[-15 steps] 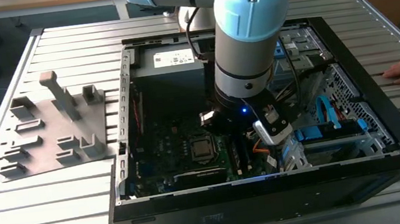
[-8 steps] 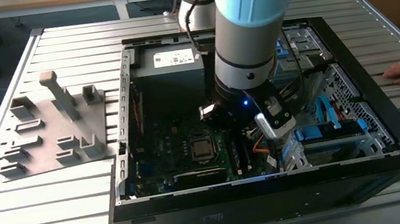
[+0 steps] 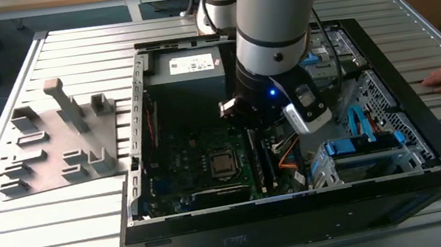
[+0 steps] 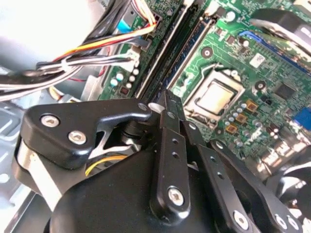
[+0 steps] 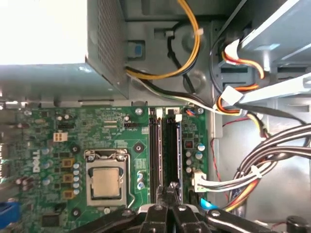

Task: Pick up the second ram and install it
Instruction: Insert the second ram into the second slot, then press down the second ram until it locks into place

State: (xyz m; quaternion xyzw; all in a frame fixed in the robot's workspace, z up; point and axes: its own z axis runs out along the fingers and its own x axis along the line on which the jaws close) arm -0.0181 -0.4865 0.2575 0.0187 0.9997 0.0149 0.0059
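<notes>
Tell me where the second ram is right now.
In the first wrist view the second ram stands on edge in a motherboard slot, between the CPU socket and the cable bundle, right at the pincer tip.

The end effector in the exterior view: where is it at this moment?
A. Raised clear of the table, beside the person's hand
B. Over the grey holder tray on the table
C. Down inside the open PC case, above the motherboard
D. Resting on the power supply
C: in the exterior view the end effector sits low inside the open PC case, over the motherboard, away from the grey holder tray.
</notes>
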